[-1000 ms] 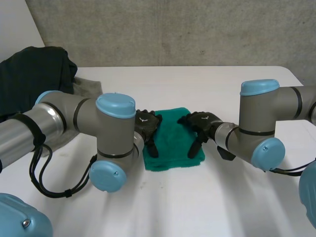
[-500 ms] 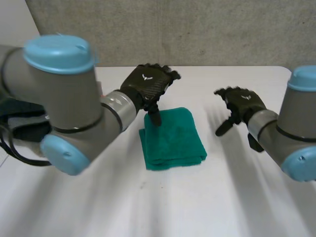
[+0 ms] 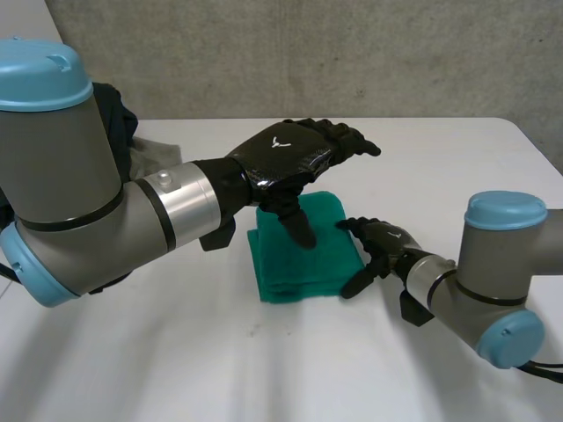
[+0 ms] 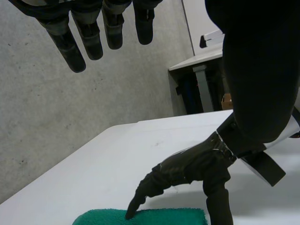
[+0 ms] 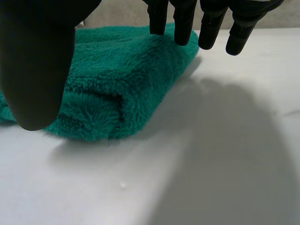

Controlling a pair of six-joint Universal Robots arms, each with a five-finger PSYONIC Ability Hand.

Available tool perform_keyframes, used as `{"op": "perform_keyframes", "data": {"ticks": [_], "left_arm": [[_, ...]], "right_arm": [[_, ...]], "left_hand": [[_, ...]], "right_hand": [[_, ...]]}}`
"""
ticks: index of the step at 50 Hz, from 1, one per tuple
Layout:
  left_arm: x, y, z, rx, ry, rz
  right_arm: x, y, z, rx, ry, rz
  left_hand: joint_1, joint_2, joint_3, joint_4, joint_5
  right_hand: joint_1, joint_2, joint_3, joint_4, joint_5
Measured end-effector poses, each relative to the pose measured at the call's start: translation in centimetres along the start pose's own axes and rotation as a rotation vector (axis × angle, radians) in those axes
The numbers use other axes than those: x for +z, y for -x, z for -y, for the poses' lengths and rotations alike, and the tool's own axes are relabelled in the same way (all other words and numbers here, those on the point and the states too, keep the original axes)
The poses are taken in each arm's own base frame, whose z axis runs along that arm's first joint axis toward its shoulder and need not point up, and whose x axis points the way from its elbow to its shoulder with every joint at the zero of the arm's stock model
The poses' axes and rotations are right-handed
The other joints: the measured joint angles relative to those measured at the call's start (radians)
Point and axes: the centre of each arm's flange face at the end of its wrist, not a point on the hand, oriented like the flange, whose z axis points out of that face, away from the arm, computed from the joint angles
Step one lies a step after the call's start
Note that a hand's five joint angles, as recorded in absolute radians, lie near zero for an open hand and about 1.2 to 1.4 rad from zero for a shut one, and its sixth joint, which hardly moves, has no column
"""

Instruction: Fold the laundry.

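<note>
The folded green towel (image 3: 299,268) lay on the bench (image 3: 457,167) right at the right hand's (image 3: 380,243) fingertips. I judged that a careless sweep from that side could snag the top layer and pull the fold open or push the stack askew. That hand's fingers (image 5: 183,23) were loosely spread and held nothing, one tip seemingly resting on the towel's edge, while the left hand (image 3: 295,156) hovered above the towel, fingers straight and empty, thumb pointing down at the cloth.
</note>
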Motion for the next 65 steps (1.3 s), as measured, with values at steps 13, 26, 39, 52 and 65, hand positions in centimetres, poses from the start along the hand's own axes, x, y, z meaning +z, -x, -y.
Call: {"op": "perform_keyframes", "data": {"ticks": [13, 26, 39, 52, 65], "left_arm": [[-0.1, 0.0, -0.2, -0.003, 0.006, 0.005], [0.1, 0.4, -0.3, 0.008, -0.014, 0.013], [0.5, -0.2, 1.3, 0.040, -0.061, -0.003], [0.9, -1.8, 2.3, 0.063, -0.089, -0.044], [1.7, -2.4, 2.9, 0.061, -0.111, -0.067]], "right_arm": [[2.1, 1.3, -0.5, -0.034, -0.018, 0.029], [3.7, 0.8, 2.0, -0.045, -0.120, -0.013], [7.2, -14.5, 11.5, 0.011, -0.424, -0.367], [5.5, -30.1, 14.9, 0.049, -0.587, -0.699], [4.7, -33.0, 14.1, 0.060, -0.609, -0.783]], "left_hand": [[0.000, 0.001, 0.000, 0.000, 0.000], [0.000, 0.001, 0.000, 0.000, 0.000], [0.000, 0.001, 0.000, 0.000, 0.000], [0.000, 0.001, 0.000, 0.000, 0.000], [0.000, 0.001, 0.001, 0.000, 0.000]], "right_hand": [[0.238, 0.258, 0.254, 0.250, 0.246], [0.686, 0.695, 0.707, 0.981, 0.920], [0.686, 0.695, 0.707, 0.982, 0.964], [0.686, 0.695, 0.707, 0.982, 0.964], [0.686, 0.695, 0.707, 0.978, 0.962]]}}
